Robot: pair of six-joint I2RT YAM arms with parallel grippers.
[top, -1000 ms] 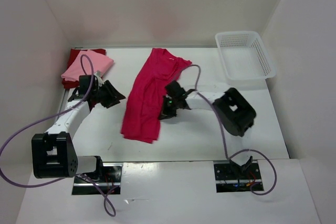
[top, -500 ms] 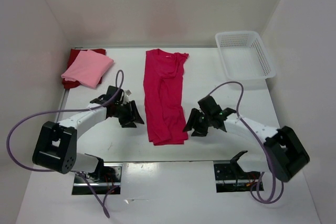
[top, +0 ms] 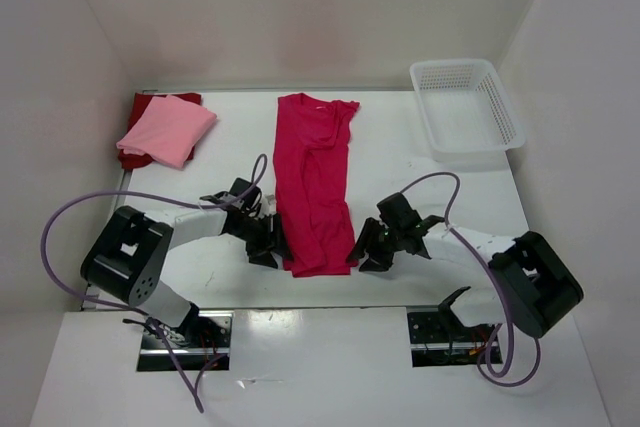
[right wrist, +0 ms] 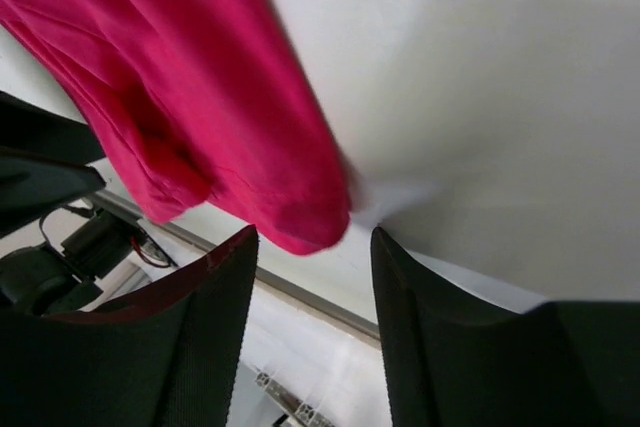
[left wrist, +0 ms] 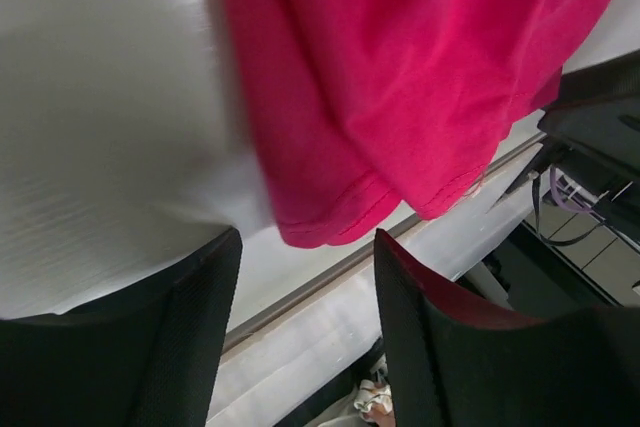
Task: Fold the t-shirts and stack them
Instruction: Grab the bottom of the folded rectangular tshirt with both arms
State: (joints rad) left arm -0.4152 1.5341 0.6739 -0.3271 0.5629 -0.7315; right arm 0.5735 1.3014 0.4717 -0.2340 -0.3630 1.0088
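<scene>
The crimson-magenta t-shirt (top: 312, 187) lies folded into a long strip in the middle of the table, collar at the far end. My left gripper (top: 274, 247) stands open at the strip's near left corner. In the left wrist view the hem corner (left wrist: 330, 217) sits just ahead of the gap of the left gripper (left wrist: 307, 247). My right gripper (top: 361, 253) is open at the near right corner, and that corner (right wrist: 300, 222) reaches the gap of the right gripper (right wrist: 312, 244). The light pink t-shirt (top: 166, 130) rests folded on the dark red t-shirt (top: 146, 104) at the back left.
A white lattice basket (top: 468, 107) stands at the back right corner. The table's near edge, a metal rail (left wrist: 330, 272), runs just on my side of both grippers. White walls close in the left, right and back sides.
The crimson shirt went from slanted and bunched to a straight strip. My right gripper let go of it and opened; both grippers moved to the strip's near corners.
</scene>
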